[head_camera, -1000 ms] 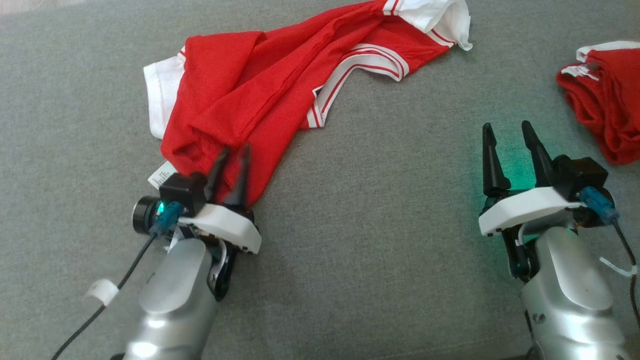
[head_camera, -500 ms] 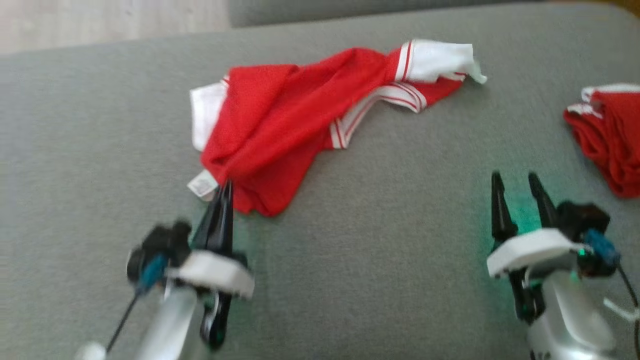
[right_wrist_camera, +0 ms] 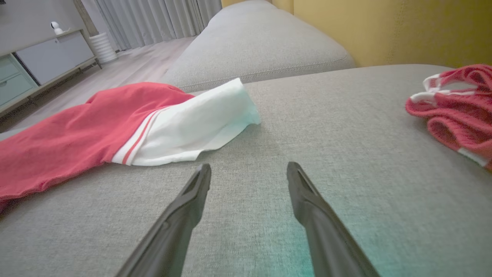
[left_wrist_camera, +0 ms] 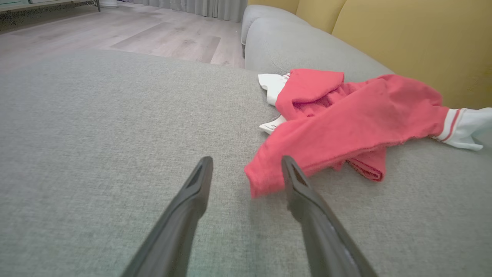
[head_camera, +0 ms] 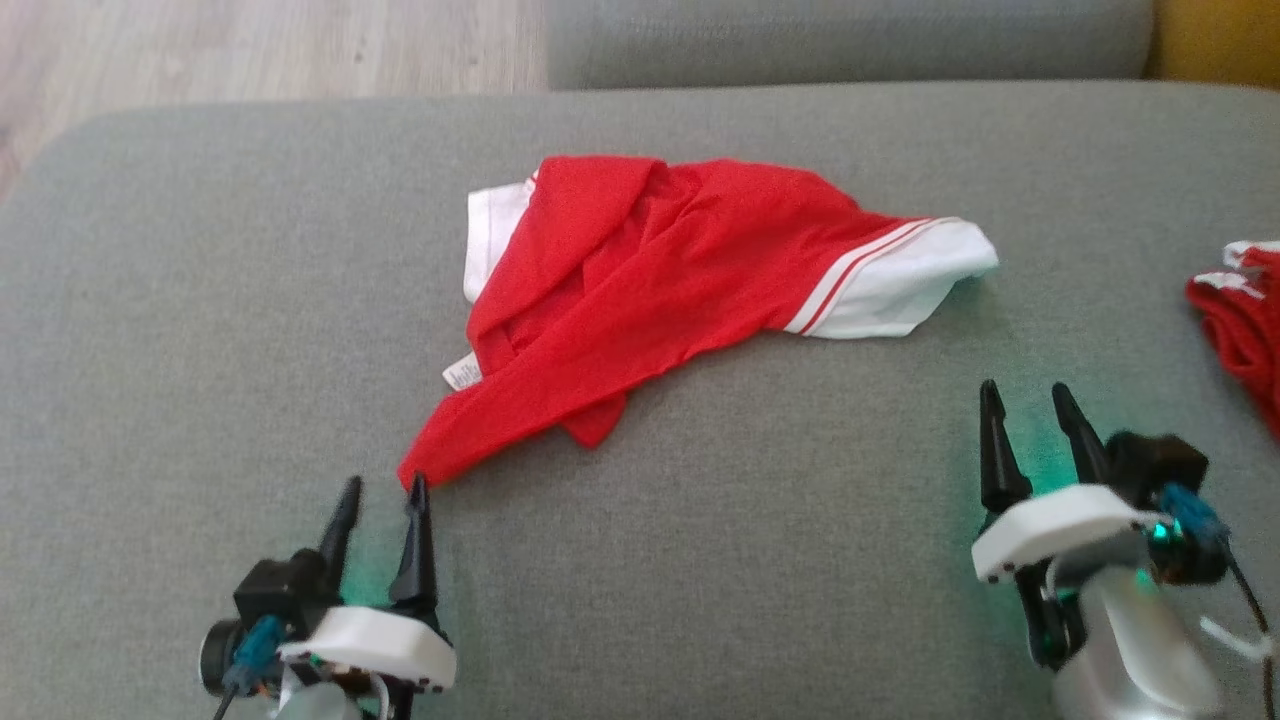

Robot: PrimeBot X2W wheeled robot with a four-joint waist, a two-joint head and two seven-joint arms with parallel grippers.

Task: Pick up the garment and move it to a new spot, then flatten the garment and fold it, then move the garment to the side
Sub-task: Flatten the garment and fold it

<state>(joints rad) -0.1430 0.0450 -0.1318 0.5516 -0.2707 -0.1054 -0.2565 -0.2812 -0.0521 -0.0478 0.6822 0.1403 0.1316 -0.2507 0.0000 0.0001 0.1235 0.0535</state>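
Since a second ago the garment (head_camera: 660, 270) has been tugged into a new shape. Its near-left corner is now drawn out to a point, and the striped neck trim that showed then is turned under. The left gripper (head_camera: 385, 482), pinched on the hem half a second ago, has let go. The head camera has tilted too, so part of the shift is only the view.

The garment lies crumpled across the middle of the grey sofa cushion (head_camera: 750, 560). Its red body runs from that near-left point to a white sleeve (head_camera: 900, 275) at the far right, with a small label (head_camera: 462, 372) poking out on the left edge. It looks dropped at its new spot rather than spread, so flattening is probably the step in hand.

The left gripper sits low over the cushion with its jaws apart. One fingertip is at the corner, touching or just beside it; which, cannot be told. The right gripper (head_camera: 1025, 390) hovers well to the right, jaws wide apart and empty. It points at bare cushion between the sleeve and the smaller red cloth (head_camera: 1240, 320).
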